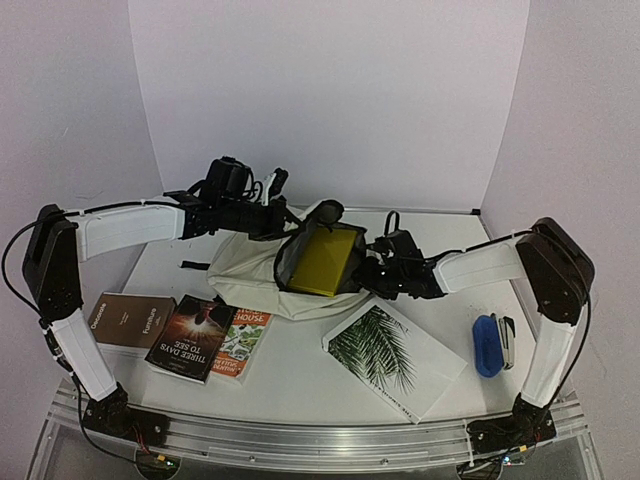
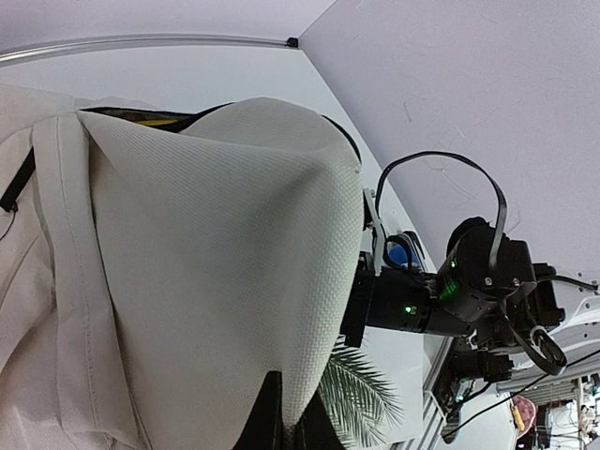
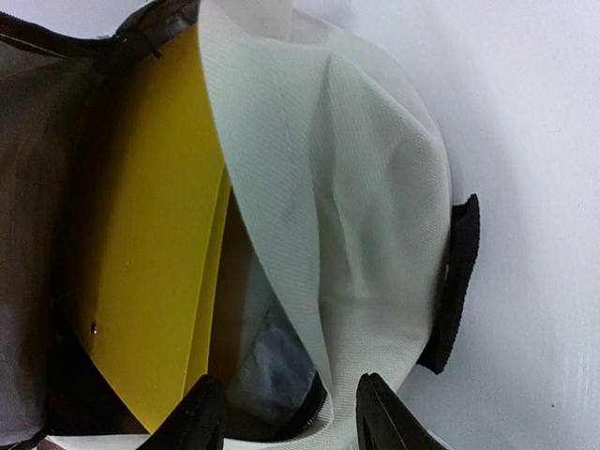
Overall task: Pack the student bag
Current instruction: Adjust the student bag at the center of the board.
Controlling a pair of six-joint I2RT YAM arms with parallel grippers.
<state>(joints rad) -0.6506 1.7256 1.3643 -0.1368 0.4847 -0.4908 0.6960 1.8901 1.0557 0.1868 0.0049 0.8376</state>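
Observation:
The student bag (image 1: 245, 268) is a cream canvas backpack lying at the back middle of the table, its mouth lifted toward the right. A yellow folder (image 1: 325, 260) stands inside the dark lining. My left gripper (image 1: 283, 222) is above the mouth, shut on the bag's top rim. In the left wrist view the cream cloth (image 2: 187, 262) is pinched between the black fingers (image 2: 258, 427). My right gripper (image 1: 368, 270) is at the mouth's right edge and open. In the right wrist view the bag's rim (image 3: 356, 187) runs between its spread fingers (image 3: 202, 417), beside the yellow folder (image 3: 150, 253).
Three books lie at the front left: a brown one (image 1: 130, 320), a dark one (image 1: 190, 338) and a green-and-white one (image 1: 243, 342). A palm-leaf book (image 1: 392, 355) lies at the front middle right. A blue case (image 1: 488, 345) lies by the right arm.

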